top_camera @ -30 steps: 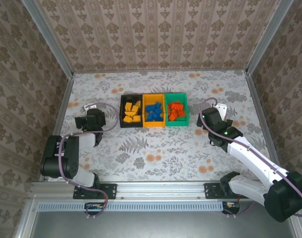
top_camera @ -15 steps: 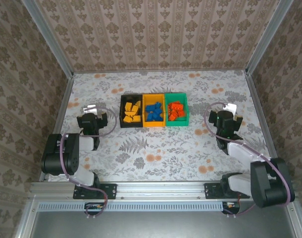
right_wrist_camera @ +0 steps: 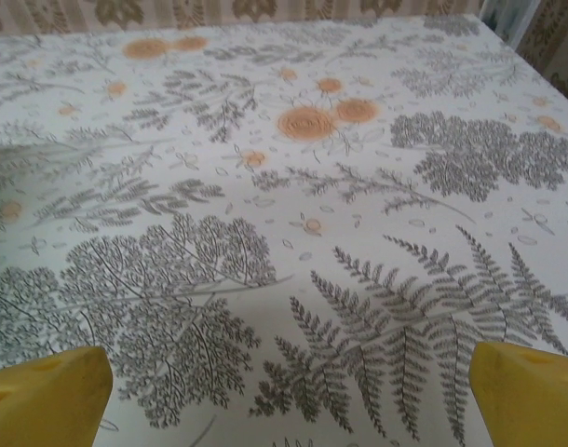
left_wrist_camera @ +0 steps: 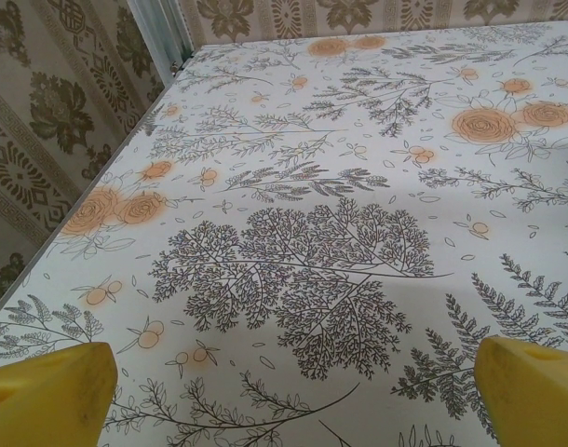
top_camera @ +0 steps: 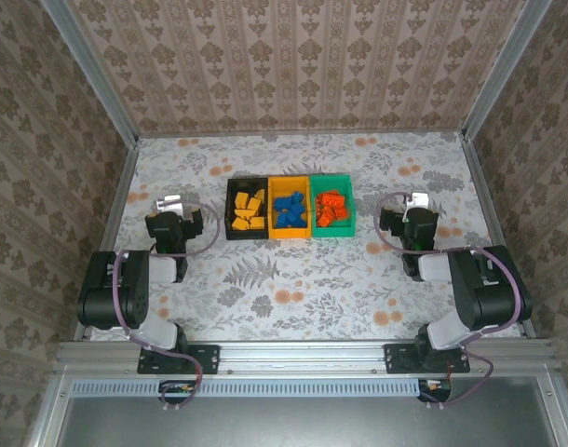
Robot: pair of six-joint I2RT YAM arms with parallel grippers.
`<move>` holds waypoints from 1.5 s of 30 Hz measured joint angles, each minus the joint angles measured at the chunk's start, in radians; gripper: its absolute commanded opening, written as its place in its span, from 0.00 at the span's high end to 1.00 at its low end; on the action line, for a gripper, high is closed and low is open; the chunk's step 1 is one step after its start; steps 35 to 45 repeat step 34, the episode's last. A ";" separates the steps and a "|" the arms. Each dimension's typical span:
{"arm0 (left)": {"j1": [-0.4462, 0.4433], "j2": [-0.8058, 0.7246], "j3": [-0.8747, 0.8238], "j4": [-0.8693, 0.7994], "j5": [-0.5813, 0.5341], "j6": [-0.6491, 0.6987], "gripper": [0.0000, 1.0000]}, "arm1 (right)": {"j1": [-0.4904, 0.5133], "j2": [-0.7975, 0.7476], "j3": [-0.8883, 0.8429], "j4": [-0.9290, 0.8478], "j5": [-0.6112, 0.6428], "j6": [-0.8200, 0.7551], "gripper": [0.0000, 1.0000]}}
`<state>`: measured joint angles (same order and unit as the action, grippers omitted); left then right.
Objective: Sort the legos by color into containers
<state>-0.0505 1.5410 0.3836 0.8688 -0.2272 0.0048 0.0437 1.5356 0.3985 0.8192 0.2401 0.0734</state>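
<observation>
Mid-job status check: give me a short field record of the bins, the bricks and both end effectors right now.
black plastic bin: holds yellow-orange lego bricks
yellow-orange plastic bin: holds blue lego bricks
green plastic bin: holds red-orange lego bricks
left end effector: open, empty, over floral tabletop left of the bins
right end effector: open, empty, right of the bins
sorting: each bin shows one colour

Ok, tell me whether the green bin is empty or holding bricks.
Holding bricks: the top view shows a heap of red-orange legos lying inside the green bin, covering much of its floor.
</observation>
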 measured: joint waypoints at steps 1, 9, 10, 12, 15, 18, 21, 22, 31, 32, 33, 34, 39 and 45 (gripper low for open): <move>0.000 0.000 0.000 0.000 0.000 0.000 0.00 | 0.000 0.000 0.000 0.009 -0.005 0.000 0.00; 0.000 0.000 0.000 0.000 0.000 0.000 0.00 | 0.000 0.000 0.000 0.034 -0.016 0.000 0.00; 0.000 0.000 0.000 0.000 0.000 0.000 0.00 | 0.000 0.000 0.000 0.036 -0.017 0.000 0.00; 0.000 0.000 0.000 0.000 0.000 0.000 0.00 | 0.000 0.000 0.000 0.040 -0.017 0.000 0.00; 0.000 0.000 0.000 0.000 0.000 0.000 0.00 | 0.000 0.000 0.000 0.040 -0.017 0.000 0.00; 0.000 0.000 0.000 0.000 0.000 0.000 0.00 | 0.000 0.000 0.000 0.040 -0.017 0.000 0.00; 0.000 0.000 0.000 0.000 0.000 0.000 0.00 | 0.000 0.000 0.000 0.040 -0.017 0.000 0.00; 0.000 0.000 0.000 0.000 0.000 0.000 0.00 | 0.000 0.000 0.000 0.040 -0.017 0.000 0.00; 0.000 0.000 0.000 0.000 0.000 0.000 0.00 | 0.000 0.000 0.000 0.046 -0.017 0.000 0.00; 0.000 0.000 0.000 0.000 0.000 0.000 0.00 | 0.000 0.000 0.000 0.046 -0.017 0.000 0.00; 0.000 0.000 0.000 0.000 0.000 0.000 0.00 | 0.000 0.000 0.000 0.046 -0.017 0.000 0.00; 0.000 0.000 0.000 0.000 0.000 0.000 0.00 | 0.000 0.000 0.000 0.046 -0.017 0.000 0.00; 0.000 0.000 0.000 0.000 0.000 0.000 0.00 | 0.000 0.000 0.000 0.046 -0.017 0.000 0.00; 0.000 0.000 0.000 0.000 0.000 0.000 0.00 | 0.000 0.000 0.000 0.046 -0.017 0.000 0.00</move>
